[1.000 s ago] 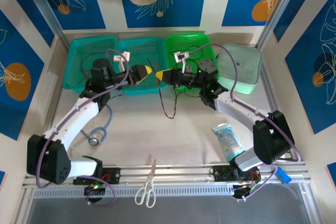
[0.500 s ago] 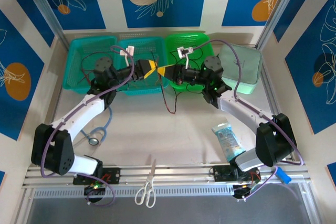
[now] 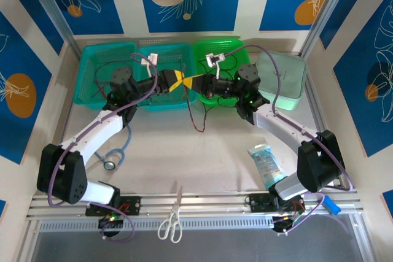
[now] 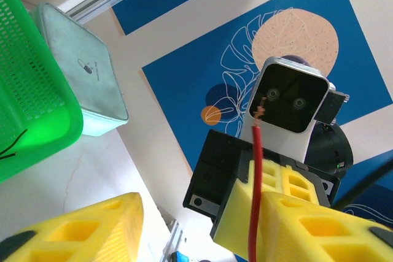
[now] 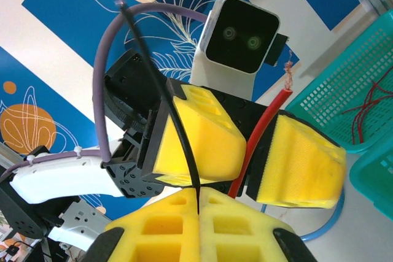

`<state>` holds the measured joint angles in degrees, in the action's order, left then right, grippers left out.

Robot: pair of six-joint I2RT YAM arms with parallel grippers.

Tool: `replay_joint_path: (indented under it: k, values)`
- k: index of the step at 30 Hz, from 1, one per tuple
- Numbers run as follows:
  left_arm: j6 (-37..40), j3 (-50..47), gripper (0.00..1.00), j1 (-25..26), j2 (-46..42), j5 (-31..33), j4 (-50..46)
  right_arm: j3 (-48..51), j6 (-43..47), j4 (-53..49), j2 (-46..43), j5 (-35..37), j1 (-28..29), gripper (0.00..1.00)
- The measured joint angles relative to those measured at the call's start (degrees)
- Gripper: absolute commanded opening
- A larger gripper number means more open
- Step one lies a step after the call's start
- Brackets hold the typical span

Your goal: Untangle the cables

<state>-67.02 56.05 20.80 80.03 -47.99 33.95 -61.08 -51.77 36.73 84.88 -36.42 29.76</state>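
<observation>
Above the basket row, in mid-air: red wire (image 4: 256, 176) stands near-vertical between the left gripper's (image 3: 178, 81) pads (image 5: 206, 139), with its bare, frayed copper tip poking out past them. Jaws roughly half apart, wire against one pad, gap on the other side, so not clamped as far as I can see. Right gripper (image 3: 198, 83) is fully closed with the black cable (image 5: 167, 105) pinched in the seam. Can't tell if the red one's lower end sits in that pinch too. A dark strand (image 3: 198, 115) dangles from the pair down to the table (image 3: 233, 145). More cables (image 5: 368, 105) lie loose in a teal basket (image 5: 344, 72). Handling, my read: near weightless, limp, smooth insulation, so it'll slide through foam unless squeezed firmly, and the springy curls will snag each other. Take hold on the insulation a bit back from the tip, not on the copper, which would likely splay or snap. Pull slowly so loops don't cinch. Pads are yellow foam, blocky with cut-out cells, soft enough to wrap a thin wire. Baskets are rigid plastic mesh, green basket (image 3: 224, 43) included, and wire ends could hook the holes. Further out: pale green lidded box (image 3: 285, 75), stethoscope (image 3: 109, 165), scissors (image 3: 173, 216) at the near edge.
</observation>
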Motion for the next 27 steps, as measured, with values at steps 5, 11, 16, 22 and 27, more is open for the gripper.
replay_joint_path:
  k: [5,11,16,22,27]
  values:
    - [1.42,0.35,0.46,0.13,-0.02,0.90,-2.32,0.00,-0.37,0.35,1.22,-0.85,-0.48,0.00]
    - [1.49,0.42,0.41,0.13,0.00,1.53,-3.17,-0.02,-0.37,0.50,2.16,-1.51,-0.55,0.00]
    - [0.46,1.11,0.31,0.24,0.44,1.62,-1.14,-0.02,-0.39,0.09,2.62,-2.05,-0.48,0.00]
    - [-0.50,1.88,0.15,0.74,0.94,1.53,0.76,0.00,-0.37,-0.15,2.69,-2.21,-0.48,0.00]
    - [0.28,1.88,0.00,0.76,0.94,1.81,0.48,0.00,-0.35,-0.37,2.67,-2.21,-0.55,0.00]
